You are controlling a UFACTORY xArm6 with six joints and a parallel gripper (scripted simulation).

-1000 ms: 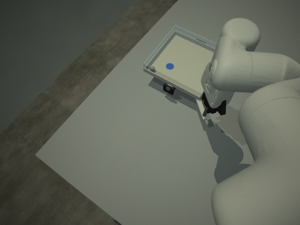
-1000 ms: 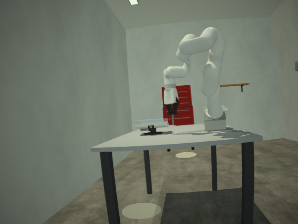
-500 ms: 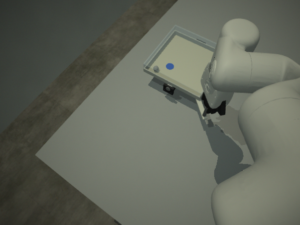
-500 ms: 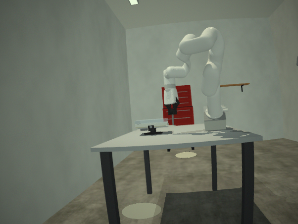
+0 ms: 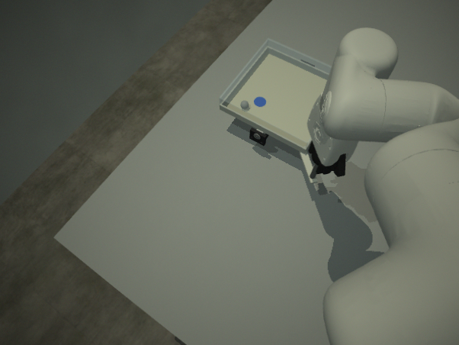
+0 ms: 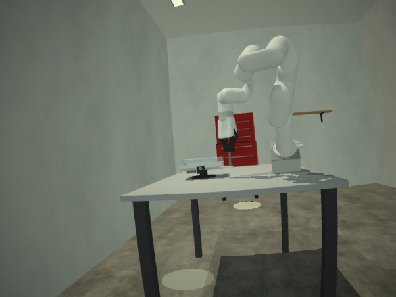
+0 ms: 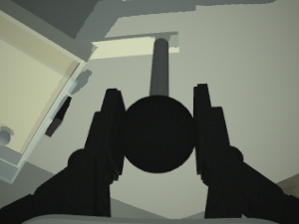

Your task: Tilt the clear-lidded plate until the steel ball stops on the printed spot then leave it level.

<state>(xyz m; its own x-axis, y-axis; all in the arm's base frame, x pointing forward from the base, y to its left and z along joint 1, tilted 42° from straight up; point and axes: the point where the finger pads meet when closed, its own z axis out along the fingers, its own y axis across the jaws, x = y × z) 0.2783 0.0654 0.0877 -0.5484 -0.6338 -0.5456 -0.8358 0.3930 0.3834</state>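
Observation:
The clear-lidded plate (image 5: 276,95) has a cream floor and grey rim and rests on a black pivot stand (image 5: 258,136). The steel ball (image 5: 245,104) lies near the plate's front-left corner, just left of the blue printed spot (image 5: 260,101), apart from it. My gripper (image 7: 158,105) is shut on the black round knob of the plate's handle (image 7: 158,135), whose grey stem (image 7: 160,68) runs to a tab on the plate's edge. In the top view the gripper (image 5: 327,165) sits at the plate's right corner. In the exterior view the plate (image 6: 201,163) looks close to level.
The arm's base (image 6: 285,161) stands on the table to the right of the plate. A red drawer cabinet (image 6: 237,139) and a wall shelf (image 6: 312,112) stand behind the table. The table edge runs left of the plate.

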